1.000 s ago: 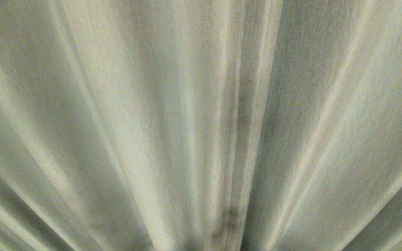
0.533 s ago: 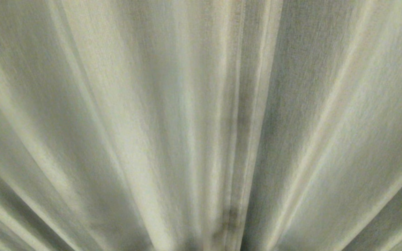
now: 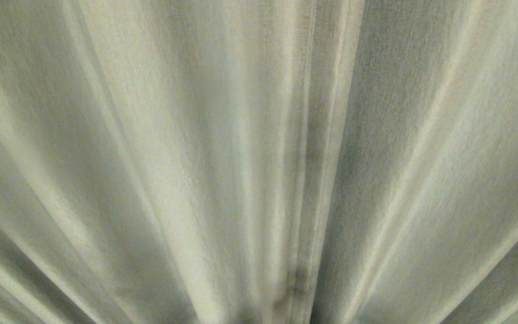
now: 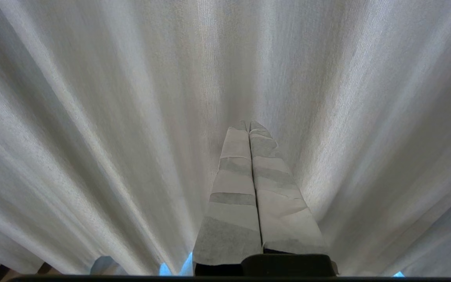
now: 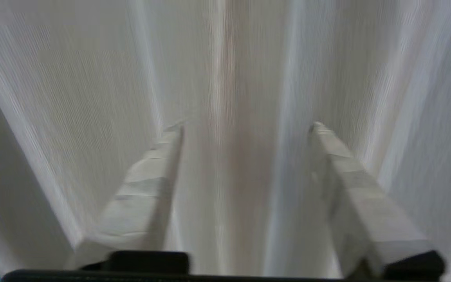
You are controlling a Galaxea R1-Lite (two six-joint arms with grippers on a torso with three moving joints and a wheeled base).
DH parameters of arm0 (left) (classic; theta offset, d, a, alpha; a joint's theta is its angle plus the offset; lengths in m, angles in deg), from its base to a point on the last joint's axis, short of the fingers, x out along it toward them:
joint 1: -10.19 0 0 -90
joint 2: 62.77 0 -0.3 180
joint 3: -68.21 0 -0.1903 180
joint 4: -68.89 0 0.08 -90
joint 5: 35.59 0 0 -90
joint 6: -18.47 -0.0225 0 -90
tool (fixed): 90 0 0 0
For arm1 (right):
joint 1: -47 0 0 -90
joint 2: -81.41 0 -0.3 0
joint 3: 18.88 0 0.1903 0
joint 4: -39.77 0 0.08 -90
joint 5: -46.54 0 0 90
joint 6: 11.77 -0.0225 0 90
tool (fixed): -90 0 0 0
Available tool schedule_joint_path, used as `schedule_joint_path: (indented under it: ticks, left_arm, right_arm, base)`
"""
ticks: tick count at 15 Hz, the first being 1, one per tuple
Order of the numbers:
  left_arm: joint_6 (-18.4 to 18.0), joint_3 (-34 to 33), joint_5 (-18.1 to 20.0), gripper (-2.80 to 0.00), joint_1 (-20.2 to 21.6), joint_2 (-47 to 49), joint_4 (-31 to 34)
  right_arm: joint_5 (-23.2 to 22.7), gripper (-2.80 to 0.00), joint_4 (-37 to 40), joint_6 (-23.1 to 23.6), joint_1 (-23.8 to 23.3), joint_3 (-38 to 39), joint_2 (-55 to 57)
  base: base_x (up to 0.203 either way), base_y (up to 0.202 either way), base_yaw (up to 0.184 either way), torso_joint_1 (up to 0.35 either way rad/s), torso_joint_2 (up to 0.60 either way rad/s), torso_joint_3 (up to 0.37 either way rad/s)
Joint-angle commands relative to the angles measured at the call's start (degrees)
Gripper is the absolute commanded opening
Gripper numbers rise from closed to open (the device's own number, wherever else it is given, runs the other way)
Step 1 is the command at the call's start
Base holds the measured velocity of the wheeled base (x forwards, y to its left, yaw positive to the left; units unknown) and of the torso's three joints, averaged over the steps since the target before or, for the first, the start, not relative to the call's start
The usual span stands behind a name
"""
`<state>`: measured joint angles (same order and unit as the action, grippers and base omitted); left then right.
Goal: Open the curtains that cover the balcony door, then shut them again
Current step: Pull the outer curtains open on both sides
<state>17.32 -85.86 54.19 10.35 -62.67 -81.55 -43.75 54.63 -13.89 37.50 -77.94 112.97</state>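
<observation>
head view first: the curtains (image 3: 259,162) fill everything, pale beige-grey pleats fanning out from about 6 o'clock toward the top corners, drawn shut with no glass showing between them. a hemmed edge (image 3: 306,180) runs nearly straight from 12 o'clock down to 6 o'clock, just right of centre, with a darker smudge (image 3: 296,276) low on it. neither arm appears here. over to the left wrist view: the left gripper (image 4: 249,127) points at the fabric, its tape-wrapped fingers (image 4: 233,196) pressed together along their whole length, nothing between them, tips close to the cloth though i can't tell if they touch. the folds spread around it from 9 o'clock through 12 to 3 o'clock, and small bits of blue light (image 4: 165,269) peek out at the bottom edge, near 6 o'clock. now the right wrist view: the right gripper (image 5: 247,127) faces the curtains too, its fingers (image 5: 143,188) spread wide apart, one toward 8 o'clock and the other toward 4 o'clock, with a vertical fold of fabric (image 5: 225,117) standing in the gap ahead of them. nothing is pinched between them. this view is blurred, so contact with the cloth is unclear.
</observation>
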Motion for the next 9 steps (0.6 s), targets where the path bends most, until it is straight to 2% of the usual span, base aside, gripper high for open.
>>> schedule_joint_path:
  ticks: [1,6,9]
  left_arm:
    - [-0.1,0.0,0.0,-2.80,0.0,0.0,0.0]
    - [0.0,0.0,0.0,-2.80,0.0,0.0,0.0]
    - [-0.1,0.0,0.0,-2.80,0.0,0.0,0.0]
  right_arm:
    - [-0.1,0.00,-3.3,0.0,0.3,0.1,2.0]
    - [-0.2,0.00,-15.1,0.1,1.7,0.1,6.0]
    - [-3.4,0.00,-25.8,0.5,1.9,0.1,8.8]
  base:
    - [0.000,0.000,0.000,0.000,0.00,0.000]
    - [0.000,0.000,0.000,0.000,0.00,0.000]
    - [0.000,0.000,0.000,0.000,0.00,0.000]
